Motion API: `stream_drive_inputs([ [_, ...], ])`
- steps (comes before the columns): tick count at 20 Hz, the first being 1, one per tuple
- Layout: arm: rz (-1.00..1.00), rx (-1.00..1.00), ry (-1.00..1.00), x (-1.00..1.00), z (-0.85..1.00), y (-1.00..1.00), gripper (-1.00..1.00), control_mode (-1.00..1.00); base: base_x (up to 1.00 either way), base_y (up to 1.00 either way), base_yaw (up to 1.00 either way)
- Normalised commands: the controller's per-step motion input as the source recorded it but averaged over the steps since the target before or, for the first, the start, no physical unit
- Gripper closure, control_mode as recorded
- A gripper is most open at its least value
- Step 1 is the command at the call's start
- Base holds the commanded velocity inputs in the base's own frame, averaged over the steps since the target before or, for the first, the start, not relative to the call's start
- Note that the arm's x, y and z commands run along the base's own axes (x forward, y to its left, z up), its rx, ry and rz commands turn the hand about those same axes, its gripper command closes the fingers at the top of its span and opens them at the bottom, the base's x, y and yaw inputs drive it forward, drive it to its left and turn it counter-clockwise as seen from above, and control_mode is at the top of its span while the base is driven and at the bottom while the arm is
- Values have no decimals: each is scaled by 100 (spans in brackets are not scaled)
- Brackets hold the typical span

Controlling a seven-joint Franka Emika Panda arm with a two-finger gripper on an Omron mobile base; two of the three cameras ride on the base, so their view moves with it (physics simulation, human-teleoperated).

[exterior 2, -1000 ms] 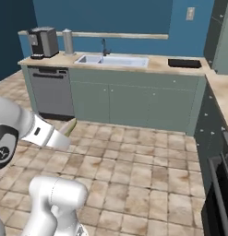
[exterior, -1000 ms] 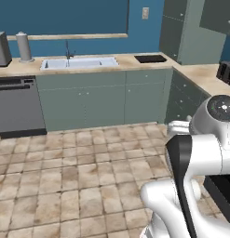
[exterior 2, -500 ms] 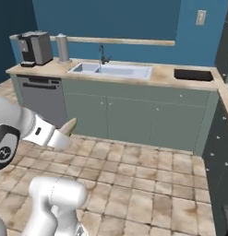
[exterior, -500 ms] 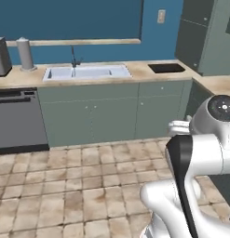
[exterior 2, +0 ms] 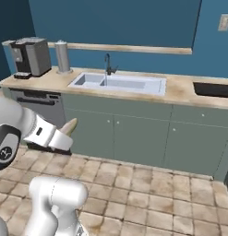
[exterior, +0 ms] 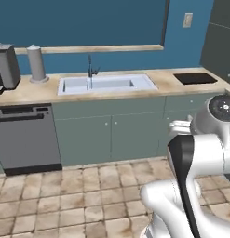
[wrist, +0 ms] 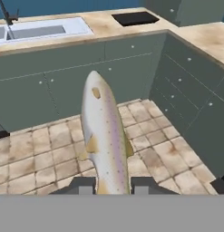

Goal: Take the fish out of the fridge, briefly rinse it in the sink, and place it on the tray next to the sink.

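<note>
One step of three looks done: the jaws are clamping the fish (wrist: 104, 145) by its tail end, out over the floor tiles well short of the sink (exterior: 106, 84), so rinsing and laying it on the tray (exterior: 196, 78) are remaining.

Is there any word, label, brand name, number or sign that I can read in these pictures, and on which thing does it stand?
None: no readable text anywhere.
The coffee machine, the dishwasher, the wall outlet and the fish bear no lettering or marks.
</note>
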Motion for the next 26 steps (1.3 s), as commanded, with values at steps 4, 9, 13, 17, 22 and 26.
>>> stream_drive_inputs([
  [4,0,0,0,0,0,0,100,100,100,48,0],
  [9,0,0,0,0,0,0,100,100,100,8,4],
  [13,0,0,0,0,0,0,100,100,100,0,8],
  [17,0,0,0,0,0,0,100,100,99,-23,20],
  [22,0,0,0,0,0,0,100,100,83,-67,8],
  [26,0,0,0,0,0,0,100,100,54,-52,7],
])
